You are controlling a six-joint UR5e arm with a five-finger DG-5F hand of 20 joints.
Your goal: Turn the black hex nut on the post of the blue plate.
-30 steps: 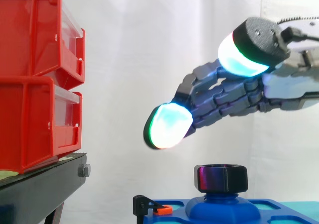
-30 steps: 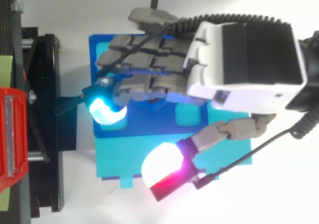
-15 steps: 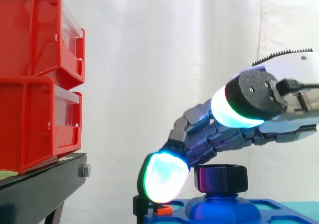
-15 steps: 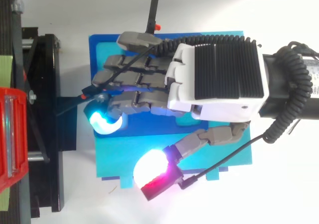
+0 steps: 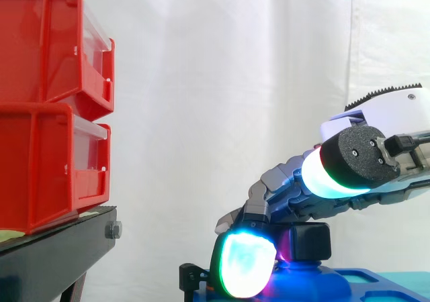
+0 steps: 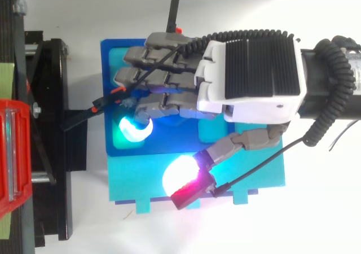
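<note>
Black hex nut point(image 5: 310, 240) stands mid blue plate point(image 6: 107, 90). Hand point(image 6: 248, 73): fingers point(image 5: 243, 263) curled round nut's left side, thumb clear. Risk: nothing opposing, so pads may slip off when turning.

I have the black hex nut point(image 5: 310, 241) seated on the post point(image 5: 326, 276), which rises as a rounded blue mound from the middle of the blue plate point(image 6: 110, 56). The nut is matte black with flat side faces and stands upright with its axis vertical. From the side I can make out its right part clearly. The plate is deep blue with shallow square pockets, and it lies flat with one edge against a lighter teal panel point(image 6: 130, 182).
</note>
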